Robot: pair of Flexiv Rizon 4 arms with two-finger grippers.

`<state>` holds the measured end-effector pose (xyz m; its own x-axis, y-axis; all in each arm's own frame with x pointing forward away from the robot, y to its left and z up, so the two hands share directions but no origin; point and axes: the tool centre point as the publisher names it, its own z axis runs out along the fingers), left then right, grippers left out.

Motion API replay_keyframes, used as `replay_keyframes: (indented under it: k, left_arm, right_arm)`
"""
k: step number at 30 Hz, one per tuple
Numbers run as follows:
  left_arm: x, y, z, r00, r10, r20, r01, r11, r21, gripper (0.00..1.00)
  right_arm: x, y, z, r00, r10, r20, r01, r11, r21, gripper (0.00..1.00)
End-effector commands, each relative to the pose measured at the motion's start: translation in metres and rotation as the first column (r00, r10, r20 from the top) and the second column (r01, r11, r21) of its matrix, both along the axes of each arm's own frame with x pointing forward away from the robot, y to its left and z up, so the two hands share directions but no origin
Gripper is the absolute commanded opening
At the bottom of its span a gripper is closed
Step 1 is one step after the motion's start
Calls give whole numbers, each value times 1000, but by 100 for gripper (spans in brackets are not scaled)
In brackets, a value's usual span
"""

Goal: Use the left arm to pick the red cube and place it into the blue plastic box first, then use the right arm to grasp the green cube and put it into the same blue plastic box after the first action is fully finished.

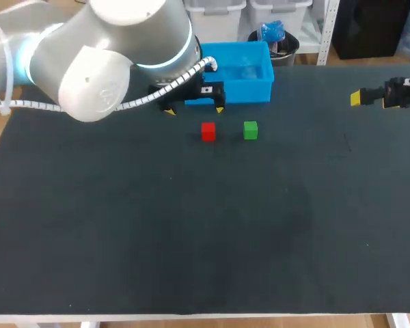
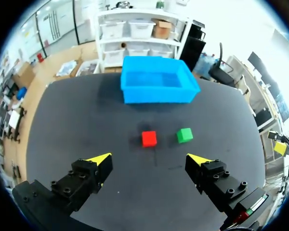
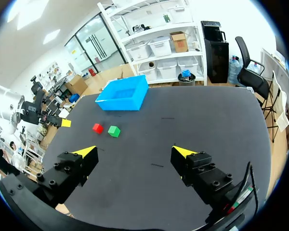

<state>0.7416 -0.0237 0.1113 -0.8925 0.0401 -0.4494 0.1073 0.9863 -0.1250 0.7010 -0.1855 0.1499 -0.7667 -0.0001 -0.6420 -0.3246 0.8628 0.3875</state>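
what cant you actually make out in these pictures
- Head view: the left arm hides the table's back left part, the blue plastic box's left end and part of the left claw.
- Head view: the right claw is side-on, cut by the edge; only one yellow tip shows clearly.
- Left wrist view: the box's near wall hides part of its floor.
- Right wrist view: the red cube and green cube are too small for surface detail.

On my table (image 1: pixel 191 239): red cube (image 1: pixel 208 131) just beside green cube (image 1: pixel 250 130); left gripper (image 1: pixel 195 110), fingers spread, between cubes and blue plastic box (image 1: pixel 242 72).
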Motion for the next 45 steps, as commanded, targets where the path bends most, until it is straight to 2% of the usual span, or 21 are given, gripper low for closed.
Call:
replay_keyframes:
  k: [1,14,33,41,45]
  left_arm:
    - [14,-8,-9,1000,7,-13,-7,1000,10,100]
    - [44,-14,-25,998,36,-44,-34,999,39,100]
    - [58,-18,-59,994,52,-94,-47,997,54,100]
    - [59,-19,-78,989,69,-127,-62,996,60,100]
    - [60,-18,-85,989,76,-124,-69,996,58,100]
  right_arm:
    - [0,0,0,1000,1,1,-1,1000,1,100]
    - [0,0,0,1000,1,1,-1,1000,1,100]
    - [0,0,0,1000,1,1,-1,1000,1,100]
    - [0,0,0,1000,1,1,-1,1000,1,100]
    - [0,0,0,1000,1,1,-1,1000,1,100]
